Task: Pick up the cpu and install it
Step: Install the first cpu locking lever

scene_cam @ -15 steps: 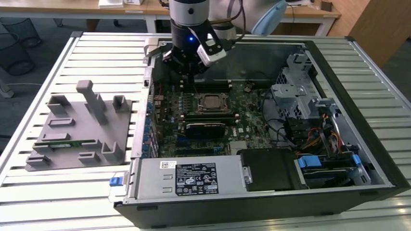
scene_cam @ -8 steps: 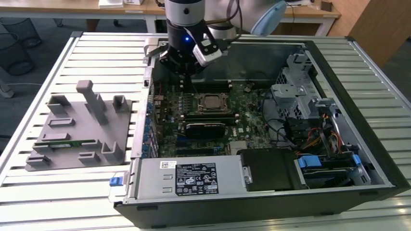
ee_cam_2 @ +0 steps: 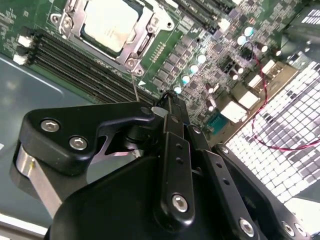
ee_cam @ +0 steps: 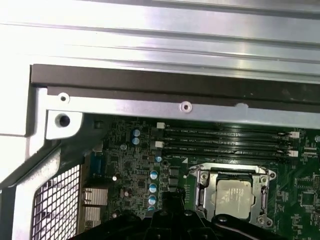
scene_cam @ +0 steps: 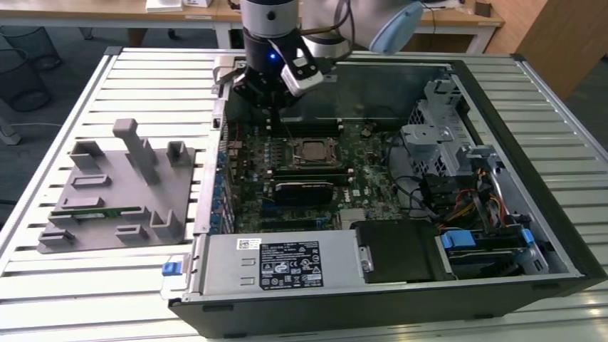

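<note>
The cpu (scene_cam: 314, 152) lies flat in its socket on the green motherboard (scene_cam: 372, 182), silver top up, with the socket's metal frame around it. Both wrist views show it there too: cpu (ee_cam_2: 107, 22), cpu (ee_cam: 235, 192). My gripper (scene_cam: 275, 117) hangs over the board's far edge, above the memory slots (ee_cam: 225, 140) and a little toward the exterior view's left of the socket. Its black fingers meet at one tip in both wrist views, gripper (ee_cam_2: 167, 100) and gripper (ee_cam: 167, 197), shut with nothing between them. It is not touching the cpu.
The open computer case (scene_cam: 532, 128) lies on a slatted metal table (scene_cam: 57, 128). A black module (scene_cam: 304, 190) sits just in front of the socket, and the power supply (scene_cam: 275, 262) is nearer still. Cables and drive cages (scene_cam: 475, 206) crowd the exterior view's right. A grey fixture tray (scene_cam: 114, 192) holds a green memory stick (scene_cam: 100, 211).
</note>
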Tool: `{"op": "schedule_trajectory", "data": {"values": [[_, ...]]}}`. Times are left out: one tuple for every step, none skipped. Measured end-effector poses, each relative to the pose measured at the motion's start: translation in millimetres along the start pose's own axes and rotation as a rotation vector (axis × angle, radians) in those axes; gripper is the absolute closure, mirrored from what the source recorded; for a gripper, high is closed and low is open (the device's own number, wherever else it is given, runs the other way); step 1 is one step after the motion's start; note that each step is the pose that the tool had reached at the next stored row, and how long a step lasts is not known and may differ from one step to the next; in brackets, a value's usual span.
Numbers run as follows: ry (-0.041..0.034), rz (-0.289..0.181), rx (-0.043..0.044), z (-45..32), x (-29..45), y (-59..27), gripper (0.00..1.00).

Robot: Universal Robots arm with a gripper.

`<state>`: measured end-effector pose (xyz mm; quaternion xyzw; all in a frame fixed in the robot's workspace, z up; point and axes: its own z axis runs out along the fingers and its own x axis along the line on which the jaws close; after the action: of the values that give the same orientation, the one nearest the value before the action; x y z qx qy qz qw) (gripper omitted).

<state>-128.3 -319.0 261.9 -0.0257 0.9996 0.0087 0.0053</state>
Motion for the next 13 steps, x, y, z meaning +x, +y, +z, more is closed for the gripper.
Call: {"op": "schedule_trajectory", "data": {"values": [[-0.0001,0.000,-0.0001,0.7,0.1,1.8,0.89],[0.0000,0.000,-0.0001,1.4,0.2,3.7,0.89],[0.0000,0.000,-0.0001,2.1,0.4,5.3,0.89],[-0.0001,0.000,-0.0001,2.8,0.4,6.7,0.89],[0.0000,0.000,-0.0001,3.4,0.6,8.0,0.89],[0.0000,0.000,-0.0001,4.0,0.9,9.0,0.89],[-0.0001,0.000,-0.0001,4.4,0.9,9.4,0.89],[-0.0001,0.000,-0.0004,4.8,0.9,9.5,0.89],[-0.0001,0.000,-0.0003,4.8,0.9,9.5,0.89],[0.0000,0.000,-0.0003,4.8,0.9,9.5,0.89],[0.0001,0.000,-0.0003,4.8,0.9,9.5,0.89],[0.0000,0.000,-0.0003,4.9,0.9,9.5,0.89],[0.0000,0.000,-0.0003,4.9,0.9,9.6,0.89]]}}
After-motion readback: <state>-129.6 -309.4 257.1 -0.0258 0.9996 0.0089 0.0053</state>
